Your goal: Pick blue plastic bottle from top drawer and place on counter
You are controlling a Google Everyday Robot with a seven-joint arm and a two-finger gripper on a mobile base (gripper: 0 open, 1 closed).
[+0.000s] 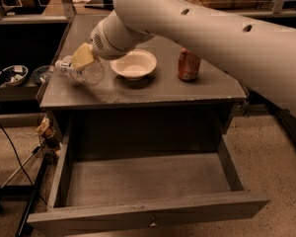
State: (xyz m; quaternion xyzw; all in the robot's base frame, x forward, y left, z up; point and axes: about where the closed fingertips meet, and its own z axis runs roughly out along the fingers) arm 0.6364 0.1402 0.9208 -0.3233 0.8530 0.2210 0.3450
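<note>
Right now the gripper is hanging over the left front part of the counter, its fingers clamping on the bottle from above, with one yellowish pad pressing on the bottle's upper side. The bottle is lying on its side, its long axis running roughly left to right across the counter. Its clear rounded base is pointing right and slightly toward the camera, and its white-labelled end is pointing at the counter's left edge. Whether it is touching the surface is hard to tell. A bowl is sitting just beside it to the right, and a can is standing farther right. Below, the drawer is standing pulled out.
</note>
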